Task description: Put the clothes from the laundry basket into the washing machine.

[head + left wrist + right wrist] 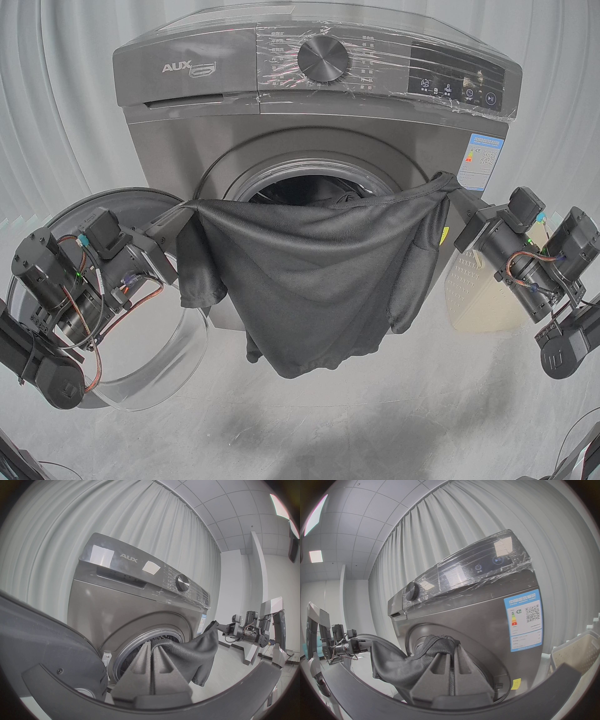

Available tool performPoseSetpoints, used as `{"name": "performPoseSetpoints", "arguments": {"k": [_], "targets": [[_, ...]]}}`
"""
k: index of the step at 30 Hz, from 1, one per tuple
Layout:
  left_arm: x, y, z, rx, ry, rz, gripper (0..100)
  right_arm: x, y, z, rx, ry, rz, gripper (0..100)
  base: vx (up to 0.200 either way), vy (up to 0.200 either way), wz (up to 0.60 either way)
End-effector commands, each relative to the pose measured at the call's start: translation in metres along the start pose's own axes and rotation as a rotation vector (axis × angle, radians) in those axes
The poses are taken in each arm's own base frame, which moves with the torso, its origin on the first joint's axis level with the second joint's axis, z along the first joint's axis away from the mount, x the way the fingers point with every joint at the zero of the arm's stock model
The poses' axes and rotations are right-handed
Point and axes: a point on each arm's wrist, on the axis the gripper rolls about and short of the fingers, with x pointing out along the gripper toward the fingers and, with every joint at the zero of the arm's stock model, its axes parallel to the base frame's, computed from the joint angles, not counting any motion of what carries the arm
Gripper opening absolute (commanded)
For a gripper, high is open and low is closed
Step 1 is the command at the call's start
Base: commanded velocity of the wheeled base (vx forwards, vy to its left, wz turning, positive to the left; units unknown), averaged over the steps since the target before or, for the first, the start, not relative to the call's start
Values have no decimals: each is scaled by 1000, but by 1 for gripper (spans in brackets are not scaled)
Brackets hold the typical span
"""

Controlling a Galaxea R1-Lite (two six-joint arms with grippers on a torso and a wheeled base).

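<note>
My left pincer (pixel 187 211) is clamped on the 9 o'clock corner of the black mesh shirt (pixel 312 269), my right pincer (pixel 451 189) on its 3 o'clock corner; I see it hanging stretched across the front of the grey washing machine (pixel 187 144).

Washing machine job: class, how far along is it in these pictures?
Done: the door is open. In hand: the black garment hangs stretched before the drum, both arms' jaws shut on its top corners. Left: push it in and release; what the laundry basket holds is hidden.

Dark grey garment (pixel 312 269), grey washing machine (pixel 187 144)
</note>
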Motion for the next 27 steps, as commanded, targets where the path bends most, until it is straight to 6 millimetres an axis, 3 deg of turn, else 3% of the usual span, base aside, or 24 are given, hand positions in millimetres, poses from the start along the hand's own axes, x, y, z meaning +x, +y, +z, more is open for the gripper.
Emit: {"name": "performPoseSetpoints", "arguments": {"k": [1,27], "targets": [[1,4,3,7,-11,11,0,0,-6,2,-10,-7,-19,0,0,0,0],[1,5,17,18,-65,16,0,3,-7,20,-17,-71,-21,0,0,0,0]]}}
